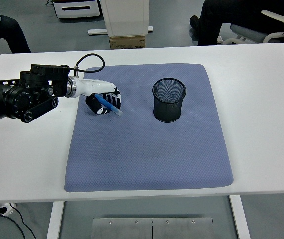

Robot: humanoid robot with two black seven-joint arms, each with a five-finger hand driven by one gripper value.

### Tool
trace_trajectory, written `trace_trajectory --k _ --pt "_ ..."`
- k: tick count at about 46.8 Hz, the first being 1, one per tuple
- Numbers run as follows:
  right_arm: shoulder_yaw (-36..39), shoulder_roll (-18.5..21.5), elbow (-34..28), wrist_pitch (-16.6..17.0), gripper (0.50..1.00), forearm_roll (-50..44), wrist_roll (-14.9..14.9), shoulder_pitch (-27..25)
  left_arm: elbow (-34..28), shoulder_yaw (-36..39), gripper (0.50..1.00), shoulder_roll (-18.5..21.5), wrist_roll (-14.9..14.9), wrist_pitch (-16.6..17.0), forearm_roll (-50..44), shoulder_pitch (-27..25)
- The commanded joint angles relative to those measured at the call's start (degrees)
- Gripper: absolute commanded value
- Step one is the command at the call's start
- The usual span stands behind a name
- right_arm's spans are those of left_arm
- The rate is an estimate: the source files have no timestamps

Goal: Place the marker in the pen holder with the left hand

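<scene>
Head view: left hand (103,101) clamped on blue marker (110,105) over mat (146,149), well left of upright black pen holder (169,99).

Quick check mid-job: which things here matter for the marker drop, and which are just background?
In the job:
left hand, shut on the blue marker
black mesh pen holder, upright on the mat

Just there:
blue-grey mat
white table
cardboard box behind the table
seated people at both top corners

Blue marker (109,104), black mesh pen holder (169,100), dotted blue-grey mat (146,149), white table (261,99).
</scene>
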Motion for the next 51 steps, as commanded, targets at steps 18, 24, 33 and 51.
trace_trajectory --k 18,24,33,51 --pt "0.02 0.00 0.04 0.00 1.000 0.00 0.00 0.00 0.08 0.00 0.500 0.22 0.01 -0.41 0.00 -0.05" --pt "0.01 0.00 0.04 0.00 1.000 0.00 0.00 0.00 0.08 -0.18 0.500 0.39 0.01 -0.67 -0.44 -0.31" --pt "0.01 0.00 -0.04 -0.09 1.000 0.00 0.00 0.00 0.08 -0.44 0.500 0.74 0.01 -1.72 -2.37 -1.10" --pt "0.02 0.00 0.04 0.00 1.000 0.00 0.00 0.00 0.00 -1.32 0.500 0.92 -0.08 -3.84 -6.59 -4.79"
